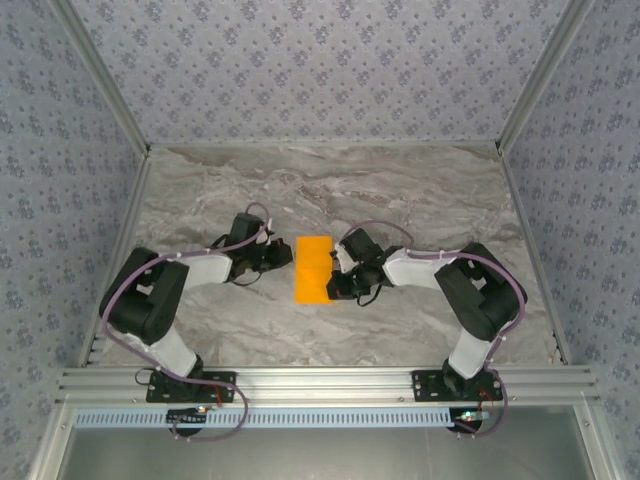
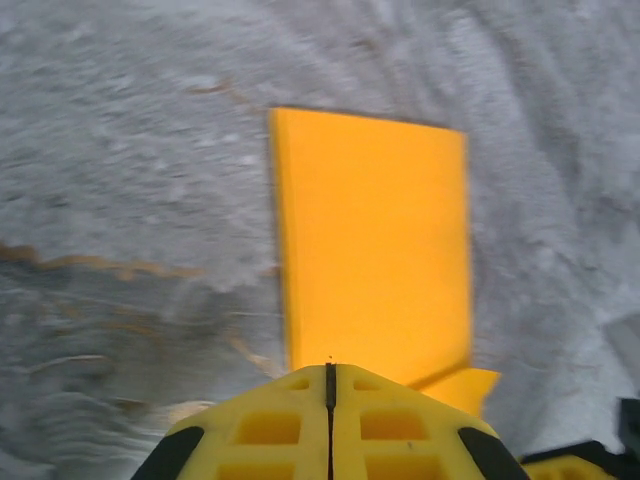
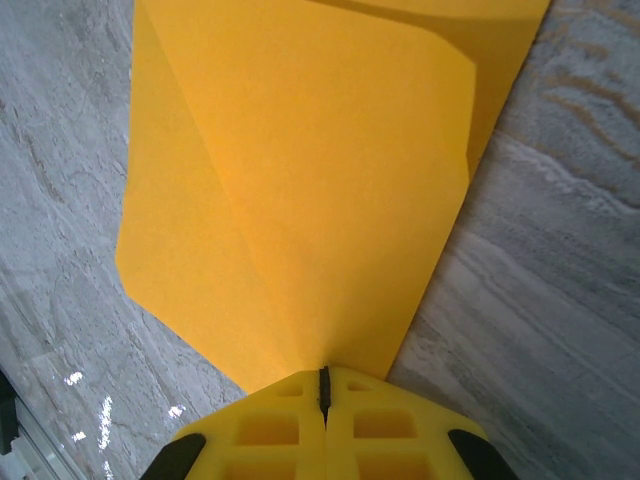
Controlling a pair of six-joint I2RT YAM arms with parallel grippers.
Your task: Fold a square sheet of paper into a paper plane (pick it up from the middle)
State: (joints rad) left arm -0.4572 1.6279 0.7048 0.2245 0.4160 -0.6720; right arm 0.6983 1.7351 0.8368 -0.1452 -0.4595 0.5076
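Note:
The square sheet of paper [image 1: 313, 268] lies folded into a narrow bright-orange rectangle at the middle of the marble table [image 1: 320, 190]. My right gripper [image 1: 336, 275] is at its right edge. In the right wrist view that gripper [image 3: 323, 370] is shut on the sheet [image 3: 300, 180], whose creases run into the jaw tips. My left gripper [image 1: 284, 256] sits just off the sheet's left edge. In the left wrist view it [image 2: 330, 366] is shut, with the sheet [image 2: 375, 240] stretching away beyond its tips and a small raised flap [image 2: 470, 385] at the near right corner.
Patterned walls [image 1: 320, 60] close the table on three sides. An aluminium rail [image 1: 320, 382] with both arm bases runs along the near edge. Bare marble lies behind the sheet and at both sides of it.

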